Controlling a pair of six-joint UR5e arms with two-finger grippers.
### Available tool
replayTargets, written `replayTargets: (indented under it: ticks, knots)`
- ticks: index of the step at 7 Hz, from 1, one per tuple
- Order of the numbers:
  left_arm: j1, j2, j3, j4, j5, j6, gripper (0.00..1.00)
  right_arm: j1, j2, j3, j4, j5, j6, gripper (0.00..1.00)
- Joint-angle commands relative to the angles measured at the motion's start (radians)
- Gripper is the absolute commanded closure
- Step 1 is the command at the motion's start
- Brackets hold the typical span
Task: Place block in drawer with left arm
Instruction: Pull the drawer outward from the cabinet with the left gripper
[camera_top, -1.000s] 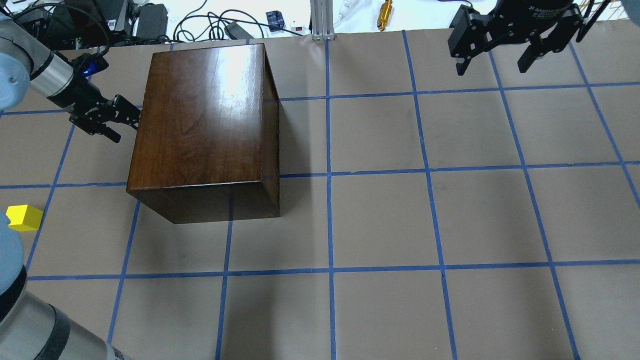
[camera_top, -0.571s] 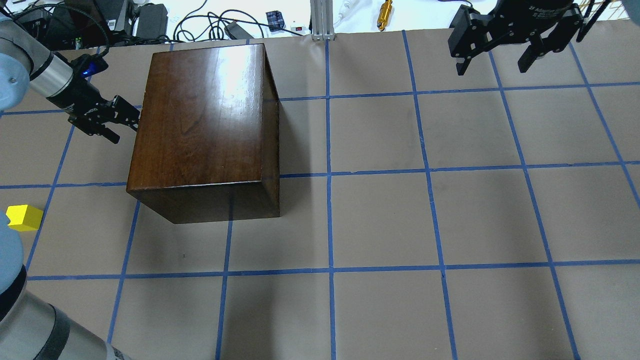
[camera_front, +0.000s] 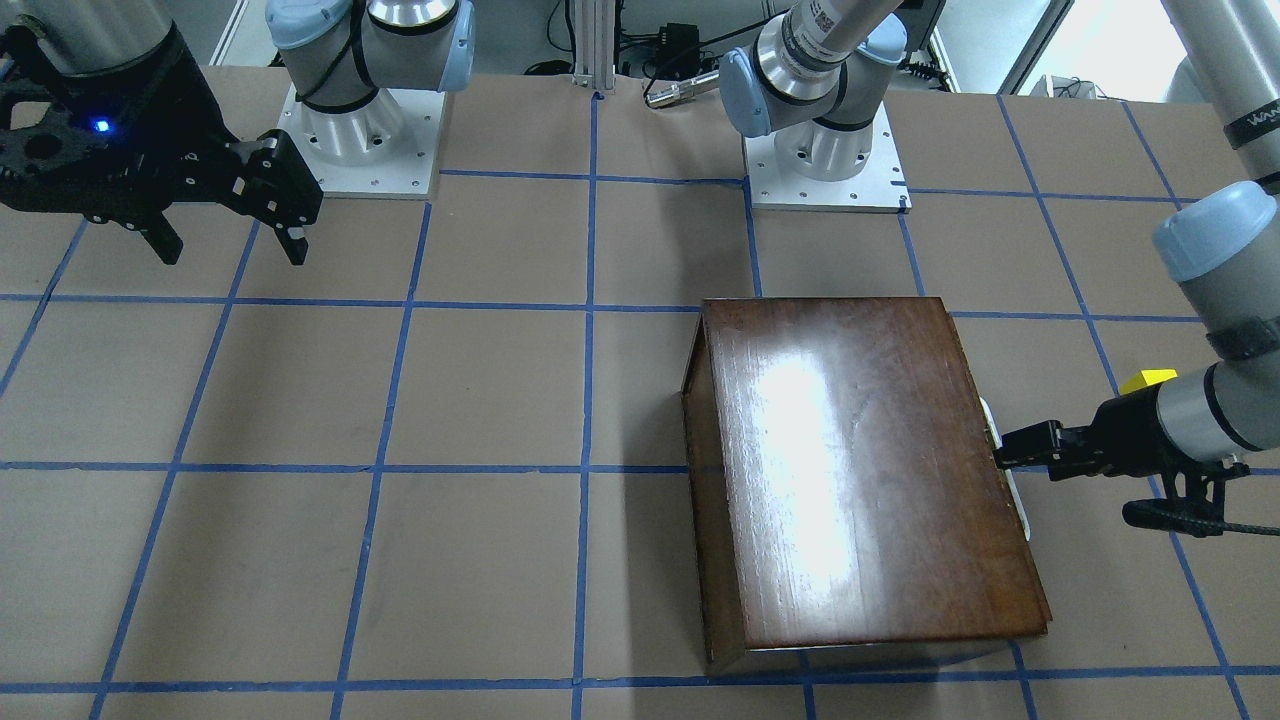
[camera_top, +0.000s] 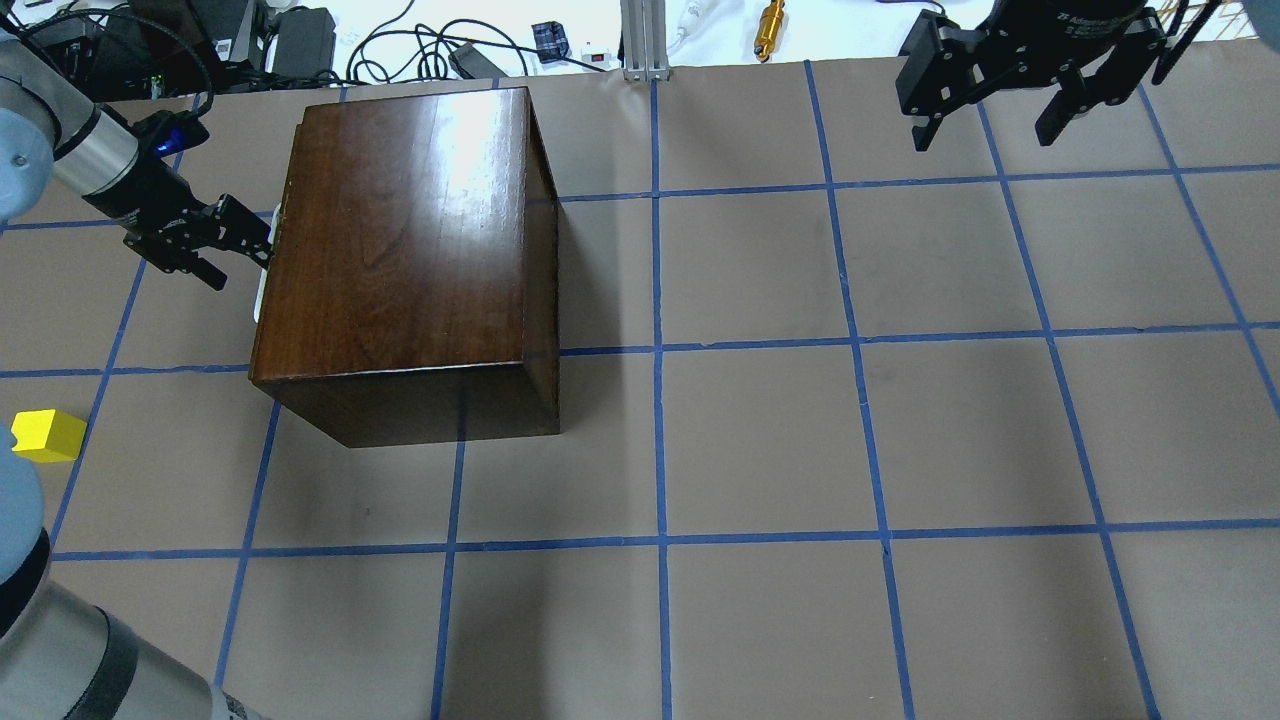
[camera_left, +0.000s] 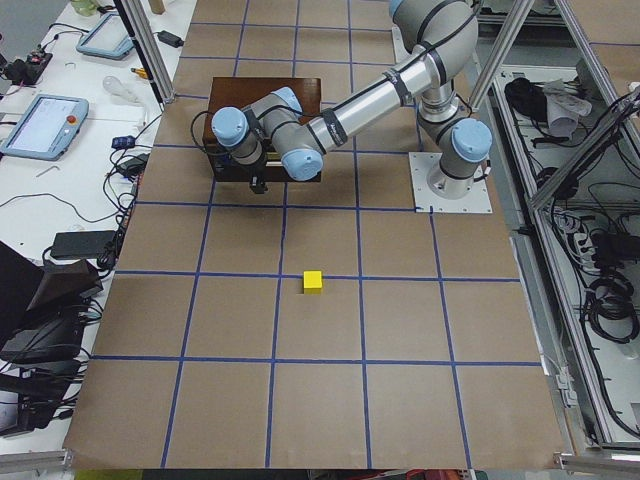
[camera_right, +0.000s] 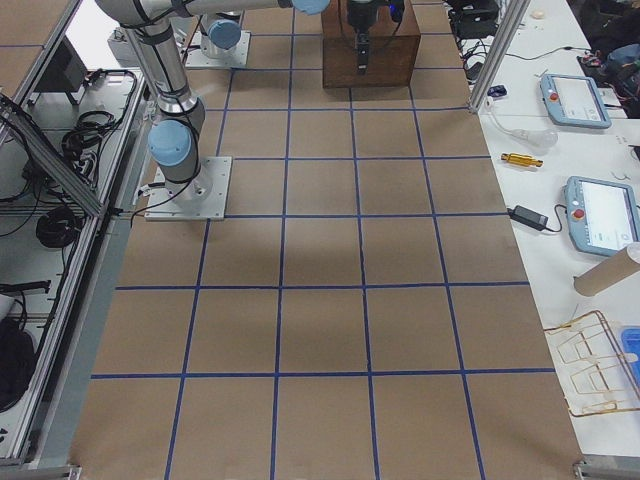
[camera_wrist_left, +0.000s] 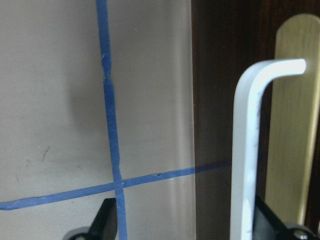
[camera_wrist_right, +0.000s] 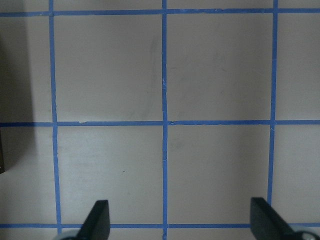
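Note:
The yellow block (camera_top: 45, 436) lies on the table at the left edge, well behind my left gripper; it also shows in the front view (camera_front: 1148, 380) and the left view (camera_left: 313, 282). The drawer's dark front (camera_wrist_left: 215, 100) fills the left side of the wooden cabinet (camera_top: 400, 250), with a white handle (camera_wrist_left: 246, 150) on a brass plate. My left gripper (camera_top: 243, 262) is open at that side, its jaws wide apart, with the handle between them by one finger (camera_wrist_left: 267, 220). My right gripper (camera_top: 985, 135) is open and empty, high at the far right.
Cables, power bricks and a brass part (camera_top: 770, 28) lie beyond the table's far edge. My left arm's elbow (camera_top: 60, 640) fills the near left corner, close to the block. Blue tape lines (camera_top: 660, 450) mark a grid on the brown table.
My left gripper has moved a little left, away from the cabinet. The white handle now shows past the cabinet's left edge. The right arm has not moved.

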Motion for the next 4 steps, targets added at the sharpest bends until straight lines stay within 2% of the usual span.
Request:
replayTargets:
  ticks: [1,3,4]
  knots:
    - [0.004,0.002,0.001,0.007,0.005,0.001,0.09,0.0,0.0,0.0,0.0,0.001,0.0,0.0]
    - [0.006,0.003,0.001,0.007,0.01,0.003,0.09,0.0,0.0,0.0,0.0,-0.001,0.0,0.0]
    - [0.006,0.003,0.002,0.009,0.045,0.0,0.09,0.0,0.0,0.0,0.0,0.001,0.0,0.0]
